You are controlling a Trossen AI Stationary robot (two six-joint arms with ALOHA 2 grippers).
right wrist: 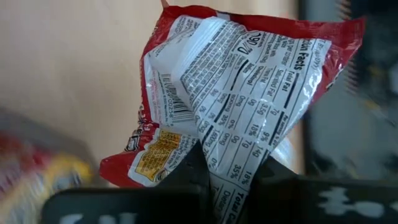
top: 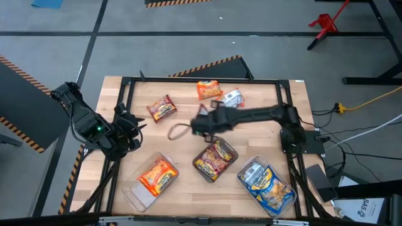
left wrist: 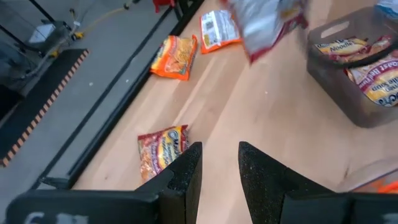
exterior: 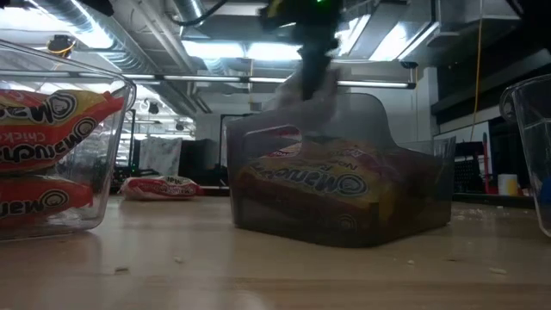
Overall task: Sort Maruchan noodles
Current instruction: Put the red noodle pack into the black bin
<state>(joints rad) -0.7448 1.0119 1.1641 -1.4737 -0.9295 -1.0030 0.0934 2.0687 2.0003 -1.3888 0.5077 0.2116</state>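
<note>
three clear trays (top: 133,191) hold packets, three noodle packets (top: 161,108) lie loose, and one hangs gripped.

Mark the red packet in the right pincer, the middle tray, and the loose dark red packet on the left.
red packet (right wrist: 249,81), right wrist view, label panel
middle tray (top: 231,150), high view, rim
dark red packet (top: 161,108), high view, centre

A red packet (right wrist: 236,93) is showing white, black-printed backing. Orange packets (top: 158,175) are filling one clear tray (top: 133,193); blue-and-white ones (top: 267,182) another.
</note>
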